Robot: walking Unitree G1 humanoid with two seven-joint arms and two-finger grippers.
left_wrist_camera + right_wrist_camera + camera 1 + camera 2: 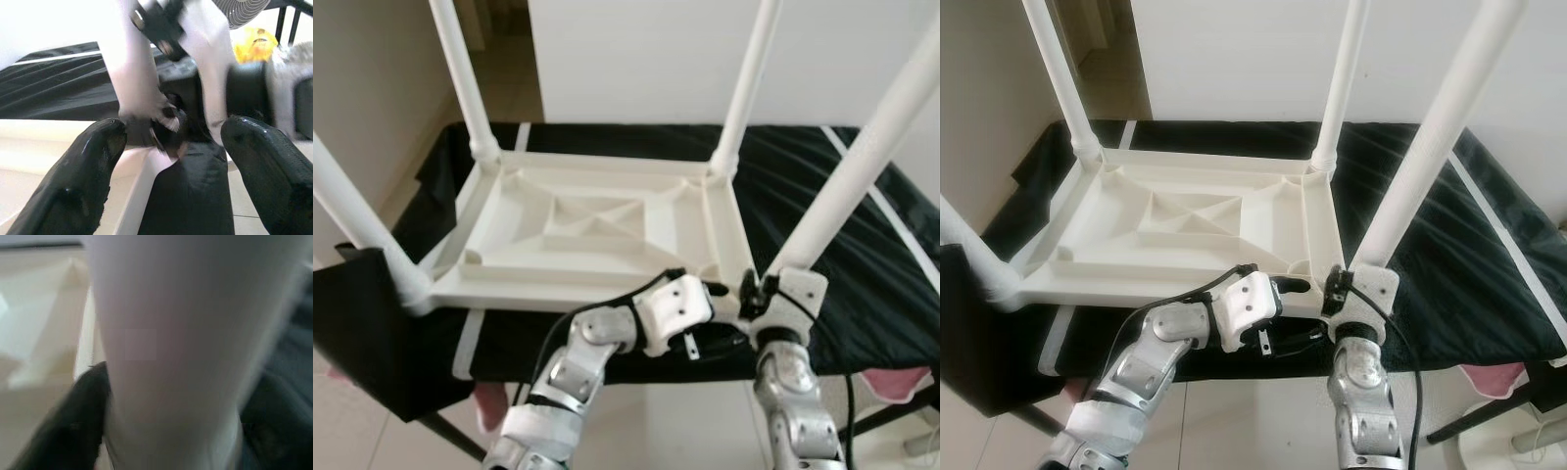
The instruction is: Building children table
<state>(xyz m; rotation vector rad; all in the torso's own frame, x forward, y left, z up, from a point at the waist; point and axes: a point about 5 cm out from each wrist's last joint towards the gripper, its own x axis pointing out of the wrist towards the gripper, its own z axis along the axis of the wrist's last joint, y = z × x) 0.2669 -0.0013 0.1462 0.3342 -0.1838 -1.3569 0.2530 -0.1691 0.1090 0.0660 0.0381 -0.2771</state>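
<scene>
From the head views, a white children's table (597,230) lies upside down on a black cloth (832,225) that covers a stand, its ribbed underside facing up and four white legs rising from its corners. The near-right leg (862,162) slants up from the corner closest to the robot, and the right gripper (756,292) sits at the base of that leg with its white wrist housing just beside it. The left gripper (713,290) reaches in from the left along the near rim of the table toward the same corner, the two grippers nearly touching. In the left wrist view, the left gripper's two black fingers (83,181) stand wide apart with nothing between them, pointing at the leg base and the right gripper's dark parts beyond; a fan (239,7) and something yellow (252,44) show in the background. In the right wrist view, the blurred white leg (171,347) sits right against the camera, with one black finger (73,426) pressed along its side, so the right gripper appears closed around the leg
</scene>
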